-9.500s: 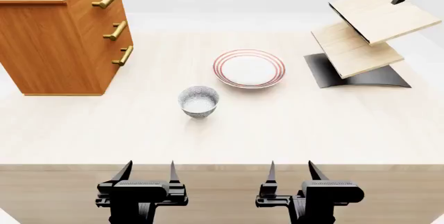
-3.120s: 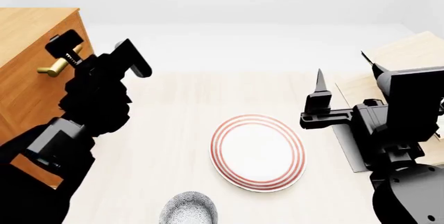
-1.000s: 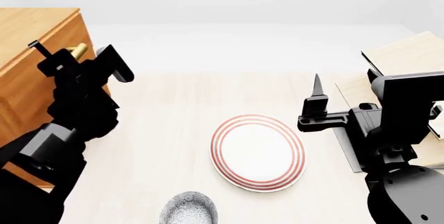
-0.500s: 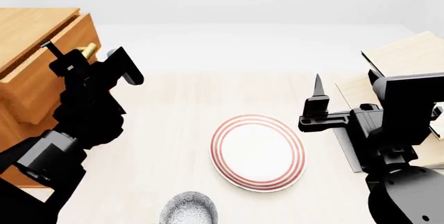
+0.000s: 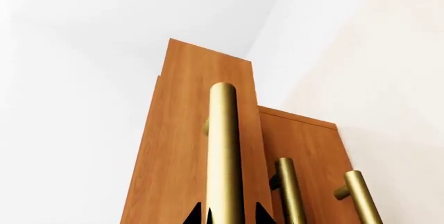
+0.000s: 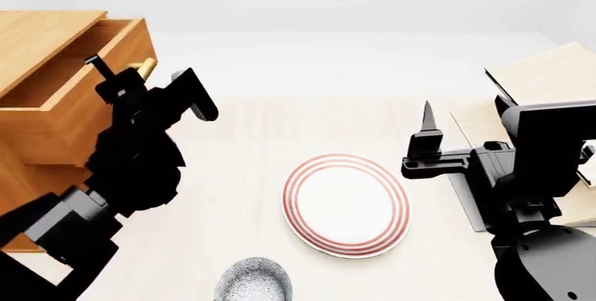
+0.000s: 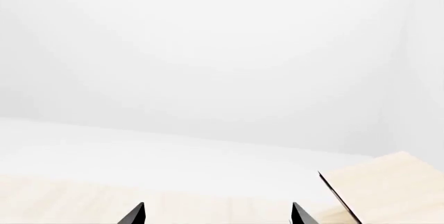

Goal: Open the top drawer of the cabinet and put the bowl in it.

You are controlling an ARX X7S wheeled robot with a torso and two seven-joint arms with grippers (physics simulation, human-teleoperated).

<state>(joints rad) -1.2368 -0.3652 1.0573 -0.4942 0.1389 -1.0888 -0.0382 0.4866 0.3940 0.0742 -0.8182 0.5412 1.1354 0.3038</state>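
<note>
The orange-brown cabinet point(image 6: 28, 154) stands at the left. Its top drawer point(image 6: 79, 109) is pulled partly out and shows a lighter wood interior. My left gripper point(image 6: 139, 77) is shut on the drawer's brass bar handle point(image 5: 223, 151); in the left wrist view the fingertips point(image 5: 199, 214) flank the bar, and the two lower handles point(image 5: 291, 193) lie beside it. The speckled bowl point(image 6: 253, 281) sits at the bottom edge on the table, in front of the plate. My right gripper point(image 6: 465, 133) is open and empty, held above the table at the right; its fingertips point(image 7: 135, 214) show in the right wrist view.
A flat white plate with red rings point(image 6: 345, 203) lies mid-table between the arms. A tilted light-wood shelf rack point(image 6: 540, 77) on a black base stands at the far right behind my right arm. The pale wood table point(image 6: 251, 140) runs back to a white wall.
My left gripper has pulled the top drawer's handle to the right, and the drawer has slid further out, showing its interior. The right arm, plate and bowl have not moved.
</note>
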